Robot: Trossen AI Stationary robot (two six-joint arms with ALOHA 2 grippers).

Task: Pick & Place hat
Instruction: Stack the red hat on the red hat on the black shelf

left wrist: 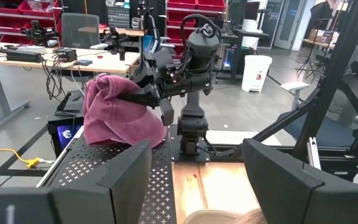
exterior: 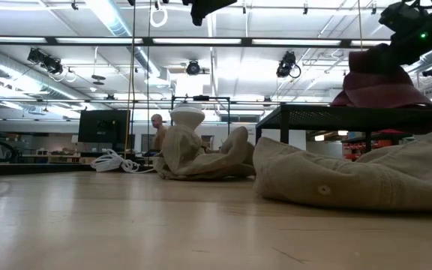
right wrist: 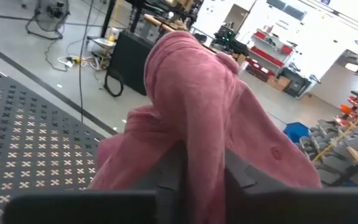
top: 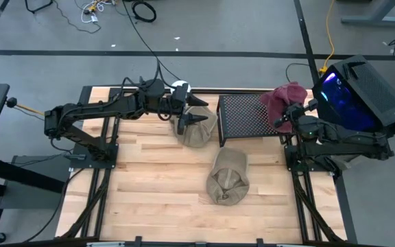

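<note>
On the right side of the table, the right arm reaches inward, its right gripper point(top: 284, 116) at the right end of a black perforated rack point(top: 245, 116). Its fingers pinch a fold of a pink hat point(top: 280, 99), which lies bunched on that end of the rack. The right wrist view shows the pink cloth rising between the two dark fingers, filling most of the frame, with the rack's cross-shaped holes beside it.

Across the table, the left arm stretches along the far edge, its left gripper point(top: 189, 120) held wide apart above a tan hat point(top: 199, 129) just left of the rack, holding nothing. A second tan hat point(top: 227, 177) lies nearer the front, well apart from both grippers.

Only the low view shows that the rack stands raised on legs, with the pink hat on top. Only the left wrist view shows the right arm's whole gripper from the front, clasping the pink hat.
</note>
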